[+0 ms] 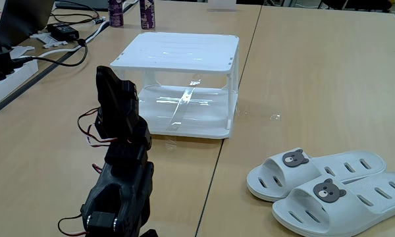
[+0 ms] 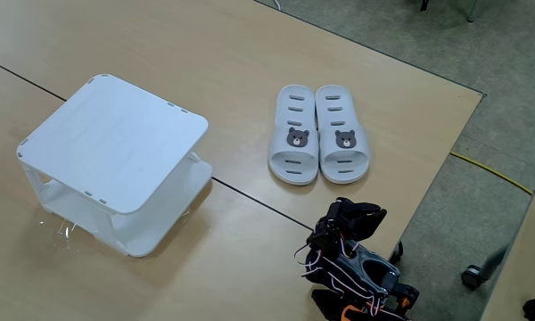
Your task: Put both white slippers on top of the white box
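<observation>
The pair of off-white rubber slide slippers lay side by side and touching on the pale wooden tabletop [image 1: 303, 72], each with a grey-brown bear-face badge and slotted vents across the footbed. In a fixed view they sat at the lower right, one slipper [image 1: 316, 172] farther back and the other slipper [image 1: 345, 203] nearer the camera. In the other fixed view the same pair [image 2: 319, 134] rested near the middle, toes toward the black arm.

The square white plastic two-tier box [image 1: 181, 49] stood well apart from the slippers, its flat glossy top bare and its lower shelf visible between thin corner legs. Seen from above, the box [image 2: 116, 147] stood at the left, with a seam between tabletop panels running under it.

The black robot arm [image 1: 122, 164] was raised upright at the tabletop edge, red and white wires looping at its joints. In the view from above, the pincer [image 2: 355, 214] pointed to the right without touching the slippers; whether it was wide or narrow I cannot tell.

Black cables [image 1: 59, 39] and two dark bottles [image 1: 131, 13] lay at the far side.
</observation>
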{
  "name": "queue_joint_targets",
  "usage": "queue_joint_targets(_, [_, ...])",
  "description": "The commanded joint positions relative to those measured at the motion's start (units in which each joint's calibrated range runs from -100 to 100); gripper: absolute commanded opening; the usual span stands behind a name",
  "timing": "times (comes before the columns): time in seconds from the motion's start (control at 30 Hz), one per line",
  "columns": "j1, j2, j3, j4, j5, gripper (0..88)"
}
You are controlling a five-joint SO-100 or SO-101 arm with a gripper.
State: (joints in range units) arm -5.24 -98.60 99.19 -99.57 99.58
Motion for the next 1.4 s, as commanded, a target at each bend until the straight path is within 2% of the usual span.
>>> queue_joint_targets(0.0, [0.3,-0.3,0.6,-0.1,0.4,0.8])
queue_joint_targets(0.97, [0.5,1.5,0.6,0.0,0.4,0.8])
queue_joint_targets(1.1, [0.6,16.6,0.8,0.1,0.4,0.8])
queue_joint_targets(1.37, [0.6,68.3,-0.4,0.1,0.4,0.8])
